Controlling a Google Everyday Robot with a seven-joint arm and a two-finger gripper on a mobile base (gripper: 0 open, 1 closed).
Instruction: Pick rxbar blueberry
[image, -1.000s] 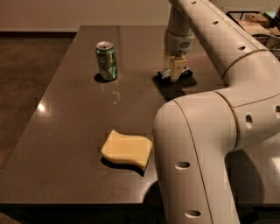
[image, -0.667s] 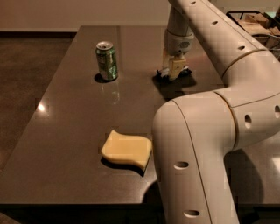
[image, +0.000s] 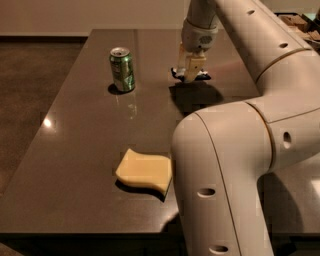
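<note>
Upper middle: the gripper looks clamped on the rxbar blueberry, pinching its middle so it won't slip.

The dark tabletop carries an upright green soda can. A yellow sponge lies well nearer than the can. Right of the can, the gripper hangs just above the surface, fingers closed on the rxbar blueberry.

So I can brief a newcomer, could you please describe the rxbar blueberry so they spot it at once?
Look to the far side of the dark table, right of the green soda can. There the gripper is shut on the rxbar blueberry: small, flat, dark-wrapped, unlike the tall can or the yellow sponge.
</note>
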